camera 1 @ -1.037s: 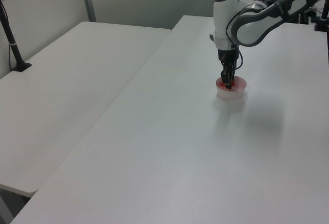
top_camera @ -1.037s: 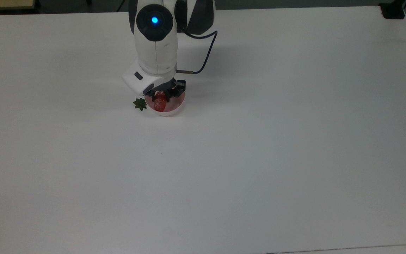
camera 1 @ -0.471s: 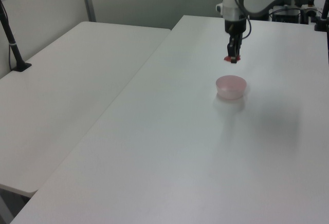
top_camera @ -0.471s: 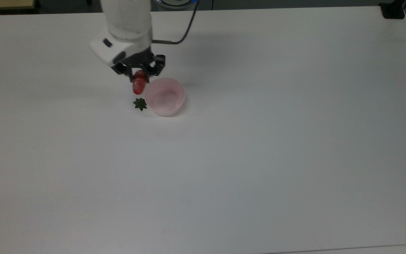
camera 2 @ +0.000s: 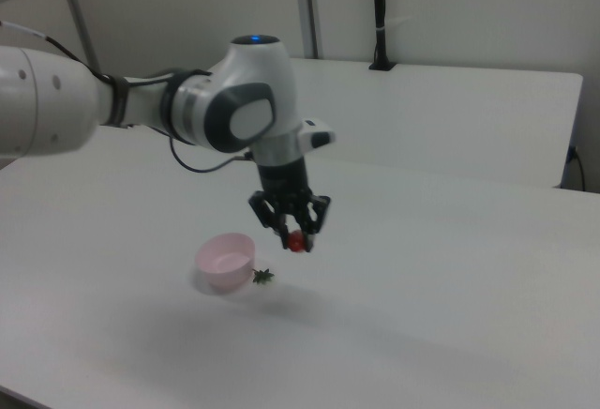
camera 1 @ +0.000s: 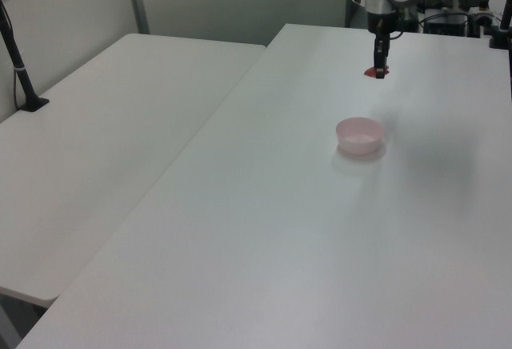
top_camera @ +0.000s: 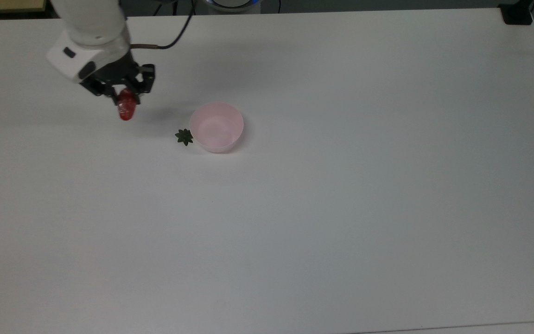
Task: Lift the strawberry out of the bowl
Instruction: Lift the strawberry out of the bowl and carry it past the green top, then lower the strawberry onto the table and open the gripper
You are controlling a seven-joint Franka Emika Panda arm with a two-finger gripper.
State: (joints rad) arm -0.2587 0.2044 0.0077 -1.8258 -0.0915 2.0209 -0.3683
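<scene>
The glossy red strawberry (top_camera: 126, 108) hangs above the white table, with my gripper (top_camera: 124, 98) shut on it. It is well to the top view's left of the pale pink bowl (top_camera: 216, 127), which has nothing inside. In the right view the strawberry (camera 2: 296, 242) sits between the black fingers of the gripper (camera 2: 292, 235), up and to the right view's right of the bowl (camera 2: 225, 262). In the left view the gripper (camera 1: 379, 67) holds the strawberry (camera 1: 374, 72) beyond the bowl (camera 1: 359, 135).
A dark green star-shaped leaf piece (top_camera: 184, 137) lies on the table touching the bowl's left side in the top view, also leaf piece (camera 2: 262, 277). A second white table (camera 1: 120, 125) stands on the left view's left. A black clamp (top_camera: 516, 14) sits at the top view's far right corner.
My gripper closed on the strawberry in the bowl, lifted it out, then carried it further to the top view's left, away from the bowl. The bowl and leaf piece stayed put.
</scene>
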